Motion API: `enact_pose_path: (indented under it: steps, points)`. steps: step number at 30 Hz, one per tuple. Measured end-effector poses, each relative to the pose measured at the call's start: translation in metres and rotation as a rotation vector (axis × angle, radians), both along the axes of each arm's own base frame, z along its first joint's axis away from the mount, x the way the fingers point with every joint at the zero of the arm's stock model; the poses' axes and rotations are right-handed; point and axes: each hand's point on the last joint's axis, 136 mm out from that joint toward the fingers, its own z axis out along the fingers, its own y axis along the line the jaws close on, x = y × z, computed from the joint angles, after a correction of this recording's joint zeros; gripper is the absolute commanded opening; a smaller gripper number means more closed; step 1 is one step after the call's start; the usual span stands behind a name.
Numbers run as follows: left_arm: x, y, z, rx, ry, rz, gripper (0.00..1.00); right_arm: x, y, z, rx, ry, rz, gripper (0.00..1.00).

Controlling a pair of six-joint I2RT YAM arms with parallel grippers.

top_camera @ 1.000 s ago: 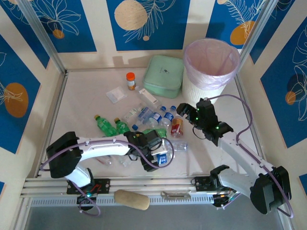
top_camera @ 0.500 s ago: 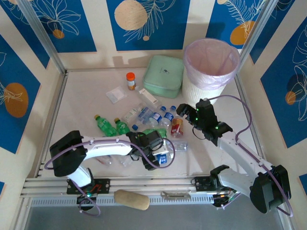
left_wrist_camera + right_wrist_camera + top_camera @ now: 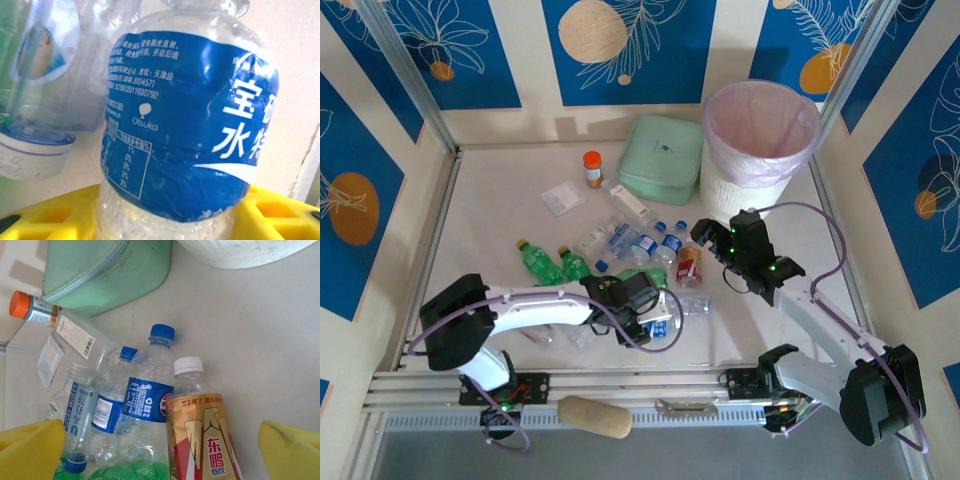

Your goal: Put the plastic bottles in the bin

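barely begun, by the look of it: the plastic bottles [image 3: 620, 240] lie heaped mid-worktop [image 3: 500, 210], well apart from the bin [image 3: 745, 190] at far right. left claw [image 3: 658, 322] clamps a blue-labelled bottle [image 3: 185, 125] at the heap's near edge; right claw [image 3: 700, 234] gapes wide above the orange-red bottle [image 3: 205, 440].

We record, one enclosure:
- Cream tabletop [image 3: 490, 230], matte.
- Cream walls [image 3: 525, 60] on three sides, with blue panels [image 3: 630, 60] bearing white leaf outlines and tan-orange discs.
- Two slanted aluminium posts [image 3: 405, 75] at the far corners.
- Aluminium rail [image 3: 620, 385] along the near edge.
- Light is bright, with soft shadows.
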Motion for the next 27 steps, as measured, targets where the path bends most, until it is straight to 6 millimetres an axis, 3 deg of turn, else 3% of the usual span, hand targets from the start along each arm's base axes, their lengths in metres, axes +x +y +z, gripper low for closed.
enact_pose_path:
  steps: [4, 9, 14, 20, 24, 27]
  points:
    - [0.003, 0.001, 0.024, -0.058, -0.042, 0.007, 0.53, 0.0, -0.003, 0.003, 0.004, -0.01, -0.007, 0.99]
    - [0.017, 0.002, 0.071, -0.204, -0.098, 0.068, 0.53, 0.0, -0.006, 0.008, 0.012, -0.025, -0.015, 0.99]
    - [0.065, 0.016, 0.105, -0.36, -0.1, 0.283, 0.53, -0.001, -0.002, 0.017, 0.046, -0.045, 0.008, 0.99]
    - [0.12, 0.024, 0.132, -0.572, -0.059, 0.557, 0.52, 0.003, 0.026, 0.048, 0.161, -0.139, 0.126, 0.99]
    - [0.137, 0.008, 0.156, -0.754, -0.006, 0.624, 0.52, 0.003, 0.055, 0.07, 0.211, -0.209, 0.253, 0.99]
    - [0.144, -0.007, 0.161, -0.839, 0.063, 0.634, 0.52, -0.001, 0.076, 0.082, 0.226, -0.251, 0.348, 0.99]
